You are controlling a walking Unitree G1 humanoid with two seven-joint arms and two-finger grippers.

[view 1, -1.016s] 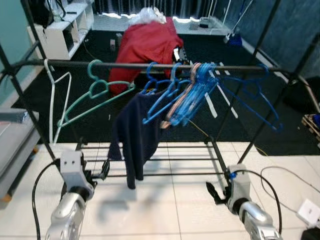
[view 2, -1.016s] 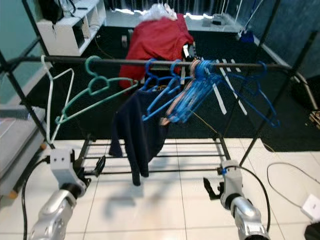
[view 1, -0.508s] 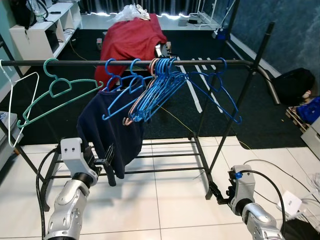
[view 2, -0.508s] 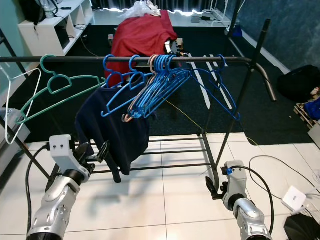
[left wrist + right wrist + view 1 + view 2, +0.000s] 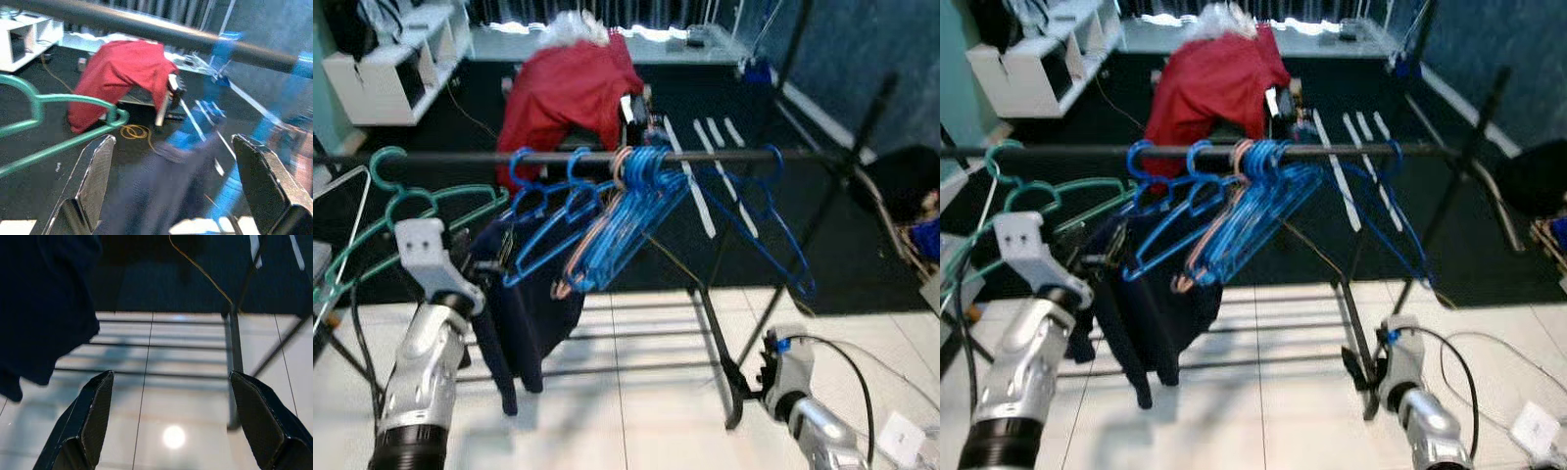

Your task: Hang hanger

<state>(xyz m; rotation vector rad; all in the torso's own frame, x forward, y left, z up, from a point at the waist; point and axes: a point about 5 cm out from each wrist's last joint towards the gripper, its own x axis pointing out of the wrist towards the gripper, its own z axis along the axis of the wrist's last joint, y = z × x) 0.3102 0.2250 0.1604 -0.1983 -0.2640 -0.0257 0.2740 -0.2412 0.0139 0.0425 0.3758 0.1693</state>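
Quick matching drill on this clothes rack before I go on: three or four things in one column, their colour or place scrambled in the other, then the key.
1. green hanger
2. dark garment
3. red cloth
4. left tool

A. draped on furniture behind the rack
B. raised by the navy fabric, fingers apart
C. far left on the rail
D. hanging under the blue hangers

Pairs: 1-C, 2-D, 3-A, 4-B

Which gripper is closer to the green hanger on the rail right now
Left. The left gripper is raised beside the green hanger, at the dark garment. The right gripper hangs lower, well above the floor.
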